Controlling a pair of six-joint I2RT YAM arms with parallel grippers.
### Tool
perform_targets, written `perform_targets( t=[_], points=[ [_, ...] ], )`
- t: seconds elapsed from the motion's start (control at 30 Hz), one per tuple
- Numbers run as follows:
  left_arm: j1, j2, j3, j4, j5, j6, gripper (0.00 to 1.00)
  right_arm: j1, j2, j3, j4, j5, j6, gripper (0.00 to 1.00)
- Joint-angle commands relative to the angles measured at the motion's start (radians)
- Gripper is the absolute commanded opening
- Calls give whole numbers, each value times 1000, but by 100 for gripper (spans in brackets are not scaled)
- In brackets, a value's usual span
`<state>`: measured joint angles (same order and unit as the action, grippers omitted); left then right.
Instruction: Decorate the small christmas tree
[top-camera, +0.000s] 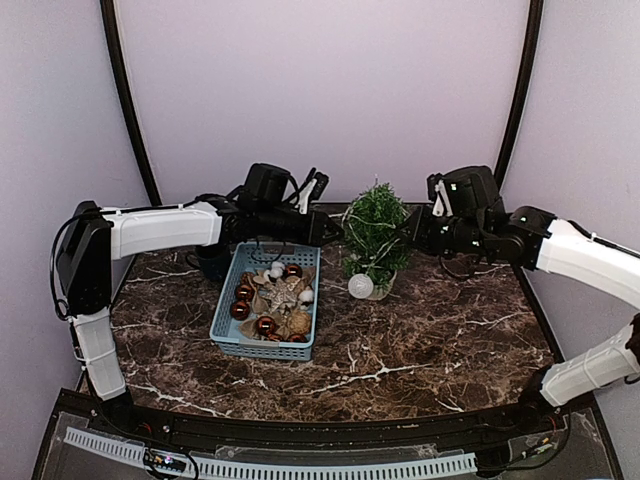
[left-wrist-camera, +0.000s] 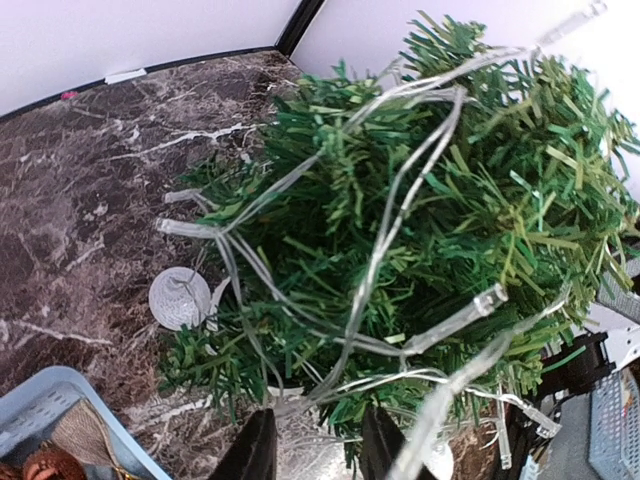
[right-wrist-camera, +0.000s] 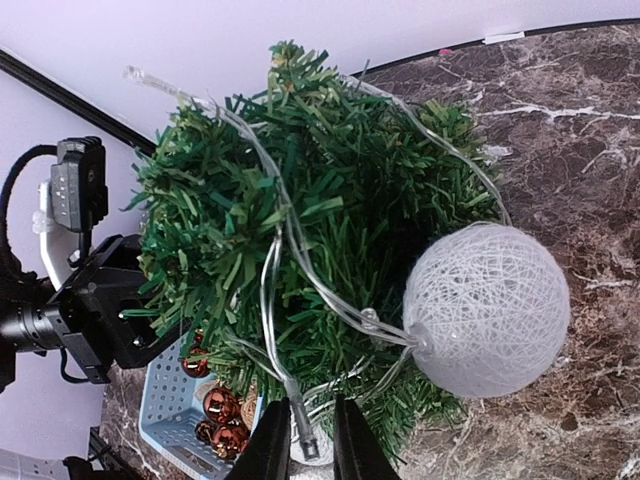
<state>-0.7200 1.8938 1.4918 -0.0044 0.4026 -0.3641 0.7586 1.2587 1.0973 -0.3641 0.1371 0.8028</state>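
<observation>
The small christmas tree (top-camera: 372, 225) stands at the back middle of the table, with a clear light string (left-wrist-camera: 390, 220) draped over its branches. A white woven ball (top-camera: 360, 286) lies by its pot. My left gripper (top-camera: 328, 228) is at the tree's left side; in its wrist view the gripper (left-wrist-camera: 318, 450) is open, with loose strands between the fingers. My right gripper (top-camera: 408, 232) is at the tree's right side; in its wrist view the gripper (right-wrist-camera: 310, 445) is nearly closed on a bulb end of the string (right-wrist-camera: 272, 270). The tree (right-wrist-camera: 220, 200) and ball (right-wrist-camera: 487, 310) fill that view.
A blue basket (top-camera: 262, 348) left of the tree holds red baubles (top-camera: 265, 325) and other ornaments. A dark cup (top-camera: 212, 262) stands left of the basket's back end. The left arm's wrist (right-wrist-camera: 90, 300) is left of the tree. Black frame posts and walls close in the back.
</observation>
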Motion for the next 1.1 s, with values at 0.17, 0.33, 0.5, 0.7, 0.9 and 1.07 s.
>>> perform_targets(
  t=[0.17, 0.33, 0.5, 0.7, 0.9, 1.07],
  points=[
    [8, -109, -102, 50, 0, 14, 56, 4, -88, 5, -34, 37, 12, 34],
    [9, -182, -195, 104, -14, 18, 72, 4, -117, 12, -48, 54, 13, 48],
    [8, -317, -319, 116, -93, 23, 78, 4, -154, 12, -51, 60, 2, 62],
    [10, -549, -558, 83, -289, -111, 80, 4, -208, -11, -45, 61, -11, 68],
    [19, -625, -698, -39, -321, -267, 72, 4, -214, -39, -34, 52, -16, 71],
    [36, -618, -760, -42, -308, -445, 60, 4, -223, -72, -5, 32, 4, 71]
  ],
)
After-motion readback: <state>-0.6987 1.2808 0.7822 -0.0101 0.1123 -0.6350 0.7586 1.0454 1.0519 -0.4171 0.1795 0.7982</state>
